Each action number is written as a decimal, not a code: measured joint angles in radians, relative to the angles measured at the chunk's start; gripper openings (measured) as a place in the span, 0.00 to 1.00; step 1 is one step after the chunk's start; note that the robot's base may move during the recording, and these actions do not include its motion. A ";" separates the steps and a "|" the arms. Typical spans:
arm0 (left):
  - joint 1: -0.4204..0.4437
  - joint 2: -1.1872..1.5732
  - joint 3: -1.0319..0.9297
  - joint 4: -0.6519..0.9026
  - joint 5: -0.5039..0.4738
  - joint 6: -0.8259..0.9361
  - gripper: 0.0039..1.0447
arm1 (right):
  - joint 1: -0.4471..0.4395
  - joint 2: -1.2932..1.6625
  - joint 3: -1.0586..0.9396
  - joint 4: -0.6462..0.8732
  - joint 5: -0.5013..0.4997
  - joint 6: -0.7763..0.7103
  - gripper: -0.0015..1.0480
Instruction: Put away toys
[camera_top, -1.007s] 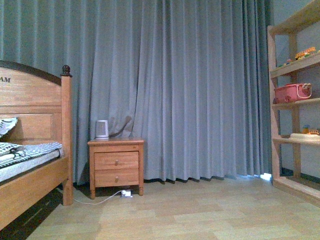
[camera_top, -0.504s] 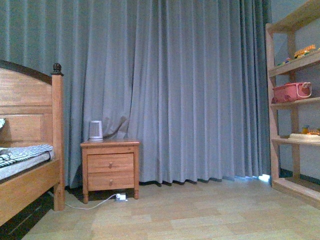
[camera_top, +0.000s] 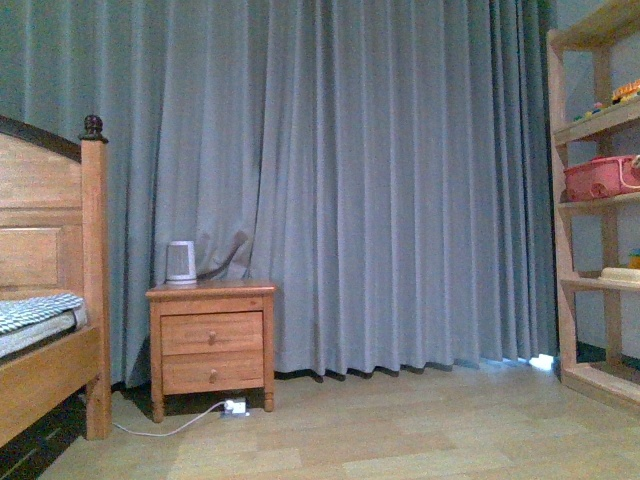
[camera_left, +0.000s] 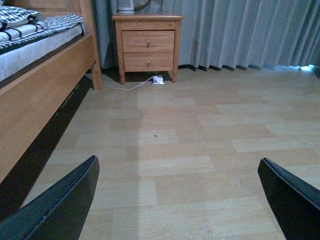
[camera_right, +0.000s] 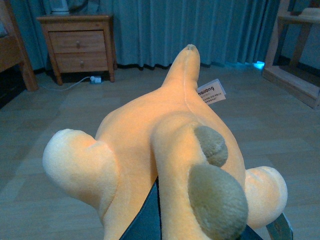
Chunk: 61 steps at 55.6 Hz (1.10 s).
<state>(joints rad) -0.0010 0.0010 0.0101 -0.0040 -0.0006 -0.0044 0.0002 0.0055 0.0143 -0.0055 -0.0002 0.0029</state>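
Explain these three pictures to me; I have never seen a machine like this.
This is a robot with two arms, each ending in a pincer-like gripper. The front view comes from a camera on its body: a bedroom with a bed, a nightstand, a grey curtain and a wooden shelf. The other two cameras sit on the wrists. The left wrist view shows the left gripper open and empty above the wooden floor. The right wrist view shows the right gripper closed on an orange plush toy, the thing to put away.

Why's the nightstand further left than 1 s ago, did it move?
No. The nightstand keeps its place beside the bedpost; both drift left in frame together, so the camera moved.
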 joint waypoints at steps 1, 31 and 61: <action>0.000 0.000 0.000 0.000 0.000 0.000 0.94 | 0.000 0.000 0.000 0.000 0.000 0.000 0.07; 0.000 0.000 0.000 0.000 0.000 0.000 0.94 | 0.000 0.000 0.000 0.000 0.000 0.000 0.07; 0.000 0.000 0.000 0.000 0.000 0.000 0.94 | 0.000 0.000 0.000 0.000 0.000 0.000 0.07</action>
<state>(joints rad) -0.0010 0.0006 0.0101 -0.0040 -0.0006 -0.0044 0.0006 0.0055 0.0143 -0.0055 -0.0006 0.0029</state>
